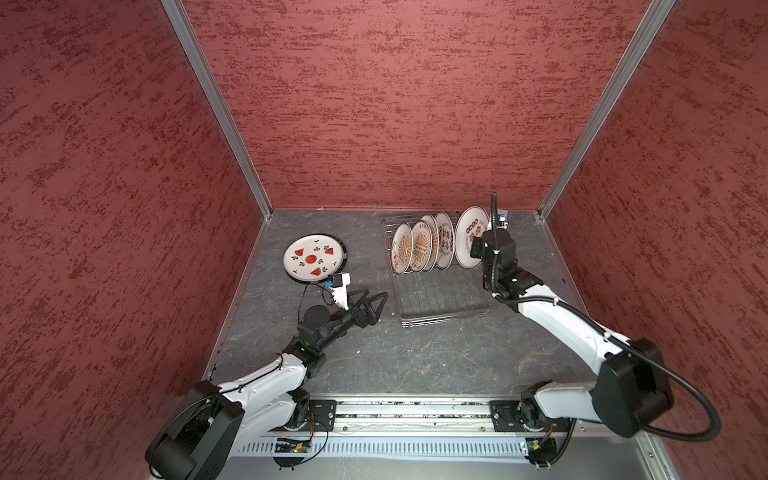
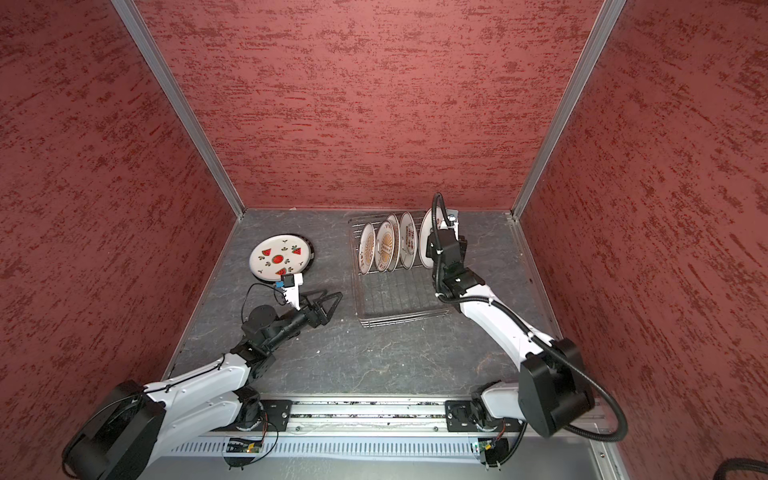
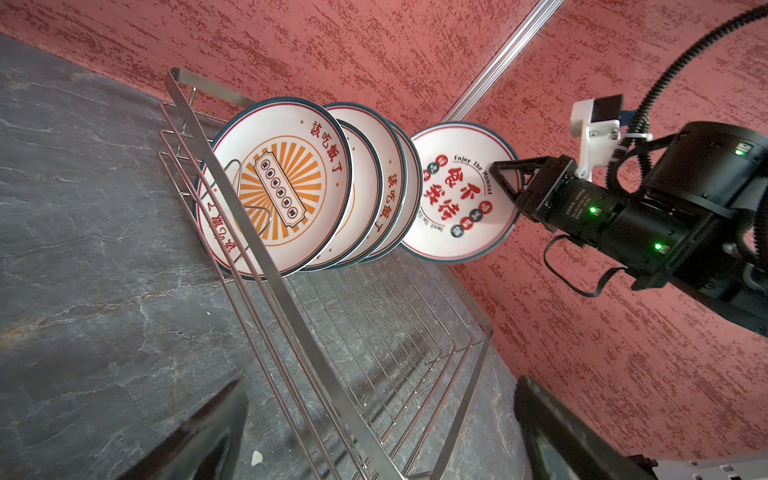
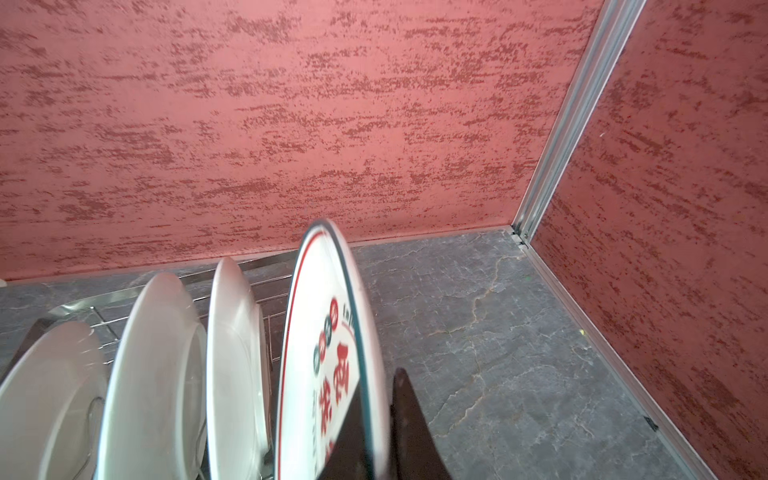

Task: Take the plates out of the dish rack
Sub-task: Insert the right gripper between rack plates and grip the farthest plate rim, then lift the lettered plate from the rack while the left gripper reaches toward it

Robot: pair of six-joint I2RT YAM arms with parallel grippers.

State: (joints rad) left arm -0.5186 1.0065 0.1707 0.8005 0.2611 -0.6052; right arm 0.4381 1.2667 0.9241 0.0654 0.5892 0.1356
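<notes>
Held plate (image 4: 328,332): nearest the right wrist lens, on edge, red character print, gripped at the rim.
Right gripper (image 4: 380,395): clamped tight on that rim, one finger on each face.
Position: far right end of the row in the dish rack (image 1: 442,318). Looks raised a little above its neighbours. Clear of the prongs or not, cannot tell.
In-rack plates (image 1: 419,248): four, on edge and leaning, at the far end of the rack just left of the held plate. Sunburst print on the leftmost pair.
Unloaded: watermelon plate (image 1: 313,257) flat on the table (image 1: 415,365), left of the rack and well apart from it. Dark rim (image 1: 343,268) peeking out beneath, probably a second plate.
Left gripper (image 1: 372,299): jaws wide apart, empty, well above the table between the watermelon plate and the rack.
Progress: about a third through, by judgement. One or two out, one in hand, four to go.
Remaining: get the held plate across to the left pile, then repeat for the other four.
</notes>
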